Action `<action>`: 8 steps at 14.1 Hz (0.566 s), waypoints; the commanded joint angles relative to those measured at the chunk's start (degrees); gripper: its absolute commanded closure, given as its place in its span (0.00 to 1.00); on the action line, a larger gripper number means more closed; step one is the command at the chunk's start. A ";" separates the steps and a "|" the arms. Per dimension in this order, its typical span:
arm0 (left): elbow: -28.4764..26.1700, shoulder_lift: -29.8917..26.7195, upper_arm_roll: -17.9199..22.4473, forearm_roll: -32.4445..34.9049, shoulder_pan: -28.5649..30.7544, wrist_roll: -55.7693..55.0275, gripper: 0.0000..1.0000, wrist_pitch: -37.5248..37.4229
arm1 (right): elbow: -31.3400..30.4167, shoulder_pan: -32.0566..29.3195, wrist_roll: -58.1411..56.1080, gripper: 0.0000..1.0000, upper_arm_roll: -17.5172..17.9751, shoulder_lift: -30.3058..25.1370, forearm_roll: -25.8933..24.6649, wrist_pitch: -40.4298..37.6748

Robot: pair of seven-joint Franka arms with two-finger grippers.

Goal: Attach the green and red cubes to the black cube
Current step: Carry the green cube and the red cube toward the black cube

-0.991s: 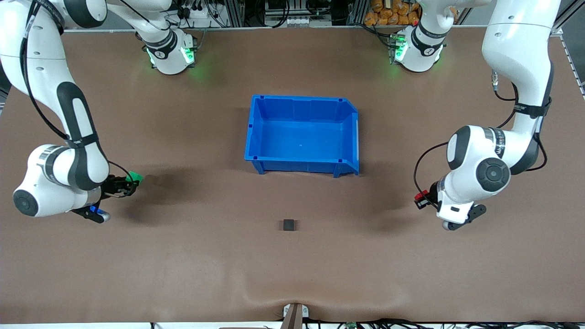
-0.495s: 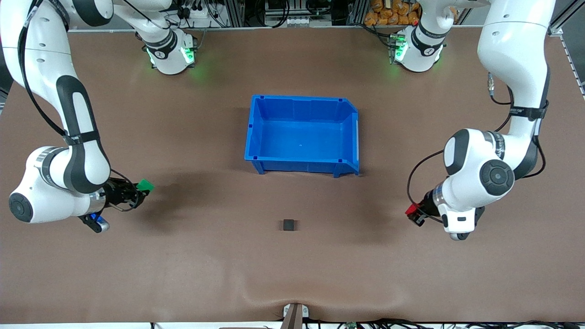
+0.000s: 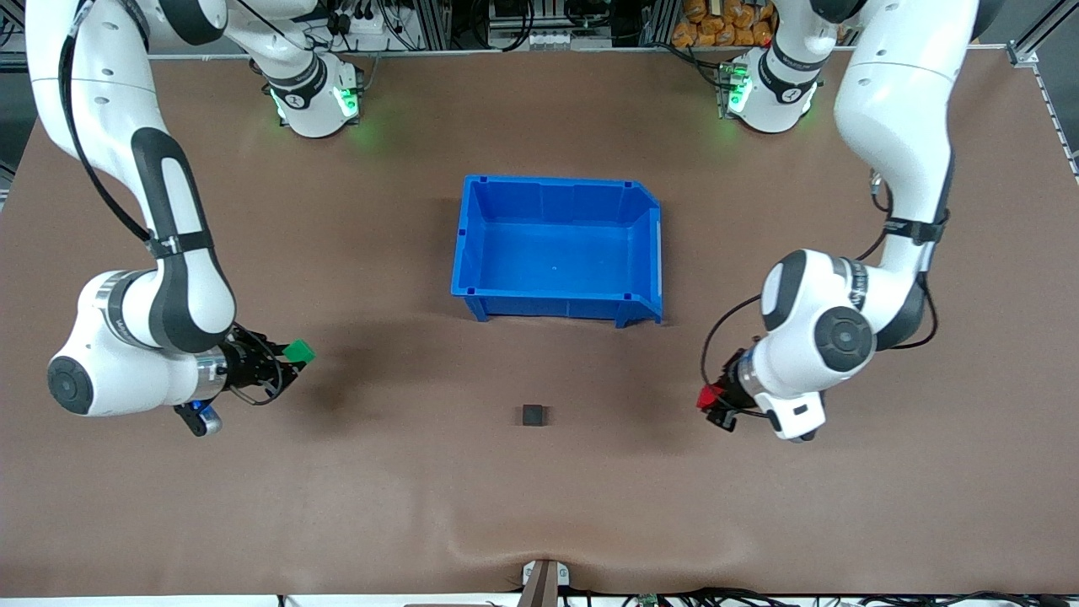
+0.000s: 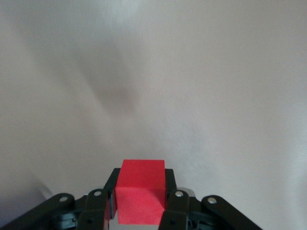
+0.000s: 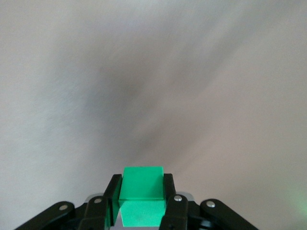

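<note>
1. Right hand (image 3: 291, 358) is clamped tight on the green cube (image 3: 299, 351), up over the surface (image 3: 379, 506) toward the right arm's end
2. Left hand (image 3: 715, 405) has the red cube (image 3: 706, 396) pinched between its fingers (image 4: 173, 206), over the left arm's end
3. Black cube (image 3: 532, 414) sits alone on the surface, at 6 o'clock from the blue bin (image 3: 556, 303), well apart from both hands

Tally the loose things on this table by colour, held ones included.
Green: 1, green cube, in the right claw
Red: 1, red cube, in the left claw
Black: 1, black cube
Blue: 1, bin
Total: 4
</note>
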 commanded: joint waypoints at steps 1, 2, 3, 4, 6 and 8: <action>4.93 3.76 0.30 -0.89 -2.94 -11.30 1.00 -1.44 | 1.03 1.34 6.23 1.00 -0.27 -0.10 5.33 -0.07; 6.50 5.33 0.30 -0.89 -4.09 -15.00 1.00 -1.18 | 1.90 2.04 7.81 1.00 -0.27 0.16 6.04 -0.07; 8.69 7.09 0.30 -0.89 -4.88 -18.17 1.00 -0.92 | 2.34 2.31 9.74 1.00 -0.27 0.34 6.74 0.37; 10.98 8.76 0.30 -0.89 -5.85 -20.64 1.00 -0.30 | 2.35 2.66 12.20 1.00 -0.27 0.34 7.97 1.76; 11.88 10.00 0.21 -0.98 -7.25 -24.16 1.00 3.37 | 2.35 3.97 15.63 1.00 -0.27 0.34 9.56 3.35; 11.96 11.67 0.12 -2.64 -8.92 -24.70 1.00 6.89 | 2.35 5.21 19.58 1.00 -0.27 0.43 10.52 6.42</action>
